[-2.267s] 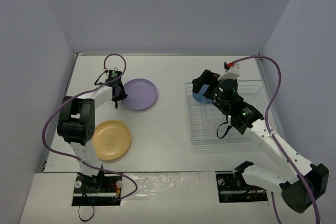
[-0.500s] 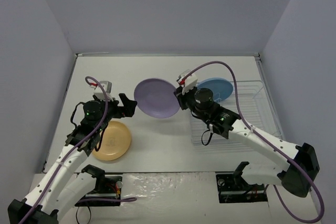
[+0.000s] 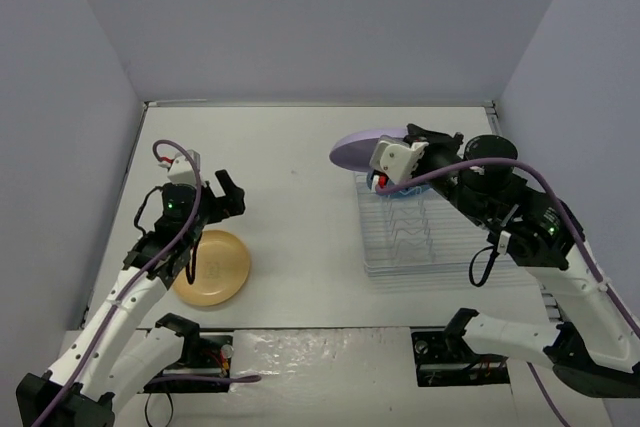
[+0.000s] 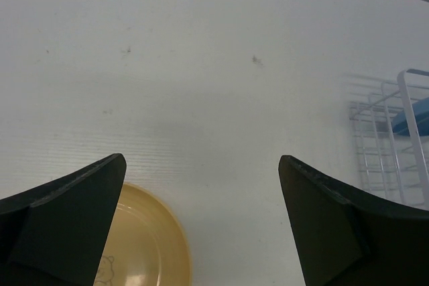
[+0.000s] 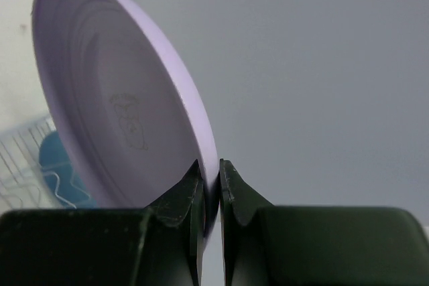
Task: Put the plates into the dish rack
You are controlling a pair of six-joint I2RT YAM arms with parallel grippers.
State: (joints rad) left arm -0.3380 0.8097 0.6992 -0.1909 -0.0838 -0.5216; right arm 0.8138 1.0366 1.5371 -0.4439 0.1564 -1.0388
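I have the lilac plate (image 5: 120,98) pinched by its rim in the right gripper (image 5: 209,169), tilted on edge over the dish rack's (image 3: 440,247) far-left corner. The blue plate (image 5: 57,159) sits inside the rack just below it (partly hidden). Well left of the rack, the yellow plate (image 3: 210,267) lies flat on the table (image 3: 290,217). The left gripper (image 4: 201,165) hangs over its far edge, jaws spread wide and empty.

Bare table (image 3: 295,212) runs from my wide-spread left gripper (image 3: 231,197) toward 3 o'clock, unobstructed as far as the dish rack (image 3: 425,252). The yellow plate (image 3: 212,267) lies at the gripper's 6 o'clock. The blue plate (image 4: 412,117) fills the rack's 12 o'clock end, with the lilac plate (image 3: 358,150) above it; nearer dividers stand free.
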